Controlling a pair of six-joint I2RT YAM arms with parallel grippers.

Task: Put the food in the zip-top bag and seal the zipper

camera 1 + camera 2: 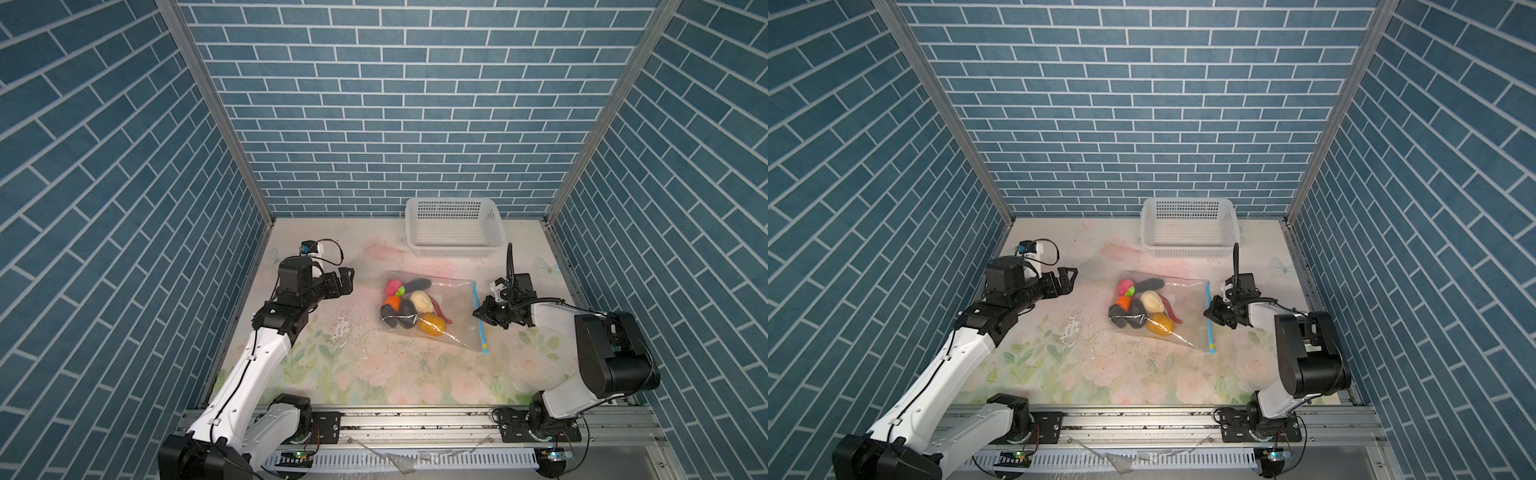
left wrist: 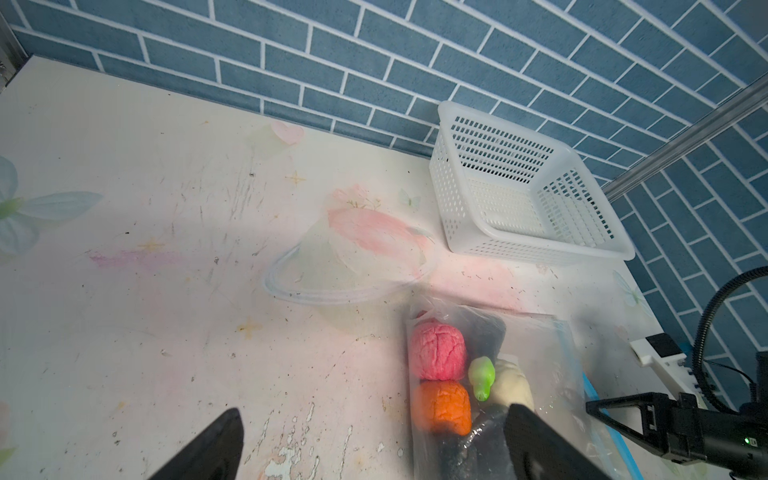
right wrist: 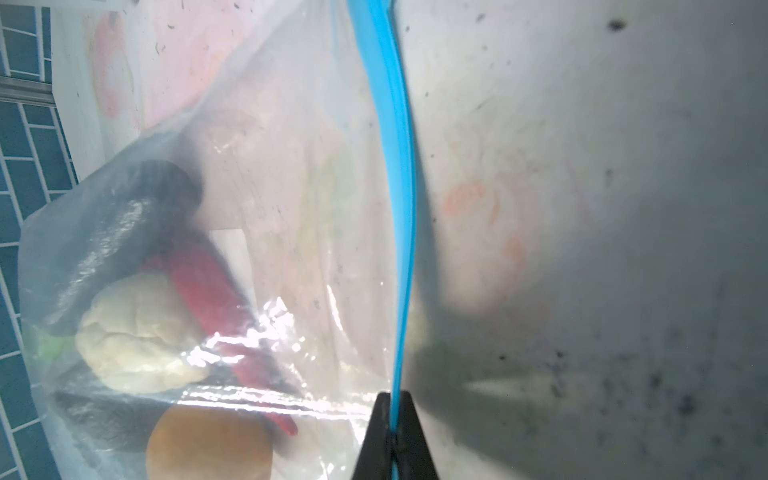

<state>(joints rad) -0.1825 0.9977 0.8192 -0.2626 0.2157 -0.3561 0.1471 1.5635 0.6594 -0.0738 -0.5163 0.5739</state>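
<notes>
Pinching the zipper (image 1: 482, 337) about midway along its length with the right gripper (image 1: 478, 312), clamped tight on the light blue strip. Seen up close from the right wrist, with the strip (image 3: 401, 166) running out from between 2 black fingertips (image 3: 415, 444) pressed together on it. Cannot tell whether sealed along the whole edge.

Lying flat near the middle of the flowered table (image 1: 332, 374): the zip-top bag (image 1: 455, 301), clear and crinkled, mouth edge turned toward the right arm. Packed inside, bunched at the closed end away from the zipper: pink bumpy ball (image 1: 392, 286), orange ball (image 1: 391, 301), cream lump (image 1: 420, 300), yellow-orange fruit (image 1: 432, 325), red chilli (image 1: 442, 316), dark aubergine (image 1: 419, 284) and black lumps (image 1: 407, 309). Touching and partly overlapping one another in both top views.

Hanging off to the left of the bag, well apart from it: the left gripper (image 1: 344, 281), spread wide and grasping nothing. Showing, from the left wrist, the pink bumpy ball (image 2: 436, 351) and orange ball (image 2: 444, 407) through the plastic, beyond its 2 dark fingers.

Standing at the back of the table against the brick wall (image 1: 374, 124), behind the bag and apart from it: a white perforated basket (image 1: 453, 249).
</notes>
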